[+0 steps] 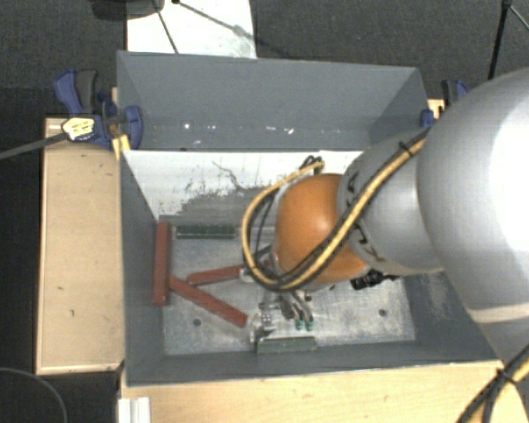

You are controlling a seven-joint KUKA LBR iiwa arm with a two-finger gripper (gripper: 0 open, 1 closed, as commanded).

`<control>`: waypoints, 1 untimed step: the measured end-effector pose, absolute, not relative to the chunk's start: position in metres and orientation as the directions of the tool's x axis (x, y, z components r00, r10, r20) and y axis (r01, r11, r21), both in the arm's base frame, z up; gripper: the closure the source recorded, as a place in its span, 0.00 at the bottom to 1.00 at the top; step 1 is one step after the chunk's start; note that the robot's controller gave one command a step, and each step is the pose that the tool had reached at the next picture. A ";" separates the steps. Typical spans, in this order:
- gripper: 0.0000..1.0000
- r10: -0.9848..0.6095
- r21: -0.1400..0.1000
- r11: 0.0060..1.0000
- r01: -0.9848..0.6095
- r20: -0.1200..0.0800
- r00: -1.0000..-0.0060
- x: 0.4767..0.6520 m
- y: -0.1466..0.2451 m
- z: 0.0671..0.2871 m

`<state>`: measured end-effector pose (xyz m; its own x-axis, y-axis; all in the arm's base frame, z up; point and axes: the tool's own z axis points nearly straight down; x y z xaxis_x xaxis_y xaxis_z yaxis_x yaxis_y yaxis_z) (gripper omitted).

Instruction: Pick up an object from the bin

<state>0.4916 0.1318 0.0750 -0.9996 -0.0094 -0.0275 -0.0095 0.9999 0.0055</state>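
Hung low over a grey-green bar (286, 344) at six o'clock of the bin (139, 307). Saw red-brown sticks (161, 263) toward nine o'clock. Could not judge the jaws as apart or together.

There's the orange wrist cover (313, 227) blocking the middle of the bin (139, 307) floor. One red-brown bar (213, 277) slips under it, right end hidden. The arm (485, 192) is cut off at the right edge.

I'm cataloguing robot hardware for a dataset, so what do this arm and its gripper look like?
The arm is a thick, rounded, silver-grey shell with a pale band across it. At its wrist sits a smooth orange dome cover. Black and yellow cables loop loosely round that cover. Beneath it is a small gripper of bare metal parts.
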 end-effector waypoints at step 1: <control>1.00 0.215 0.003 0.977 0.215 -0.006 -0.977 0.505 0.155 0.074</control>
<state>0.5048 0.1551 0.0737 -0.9767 0.2147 -0.0065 0.2147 0.9767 0.0034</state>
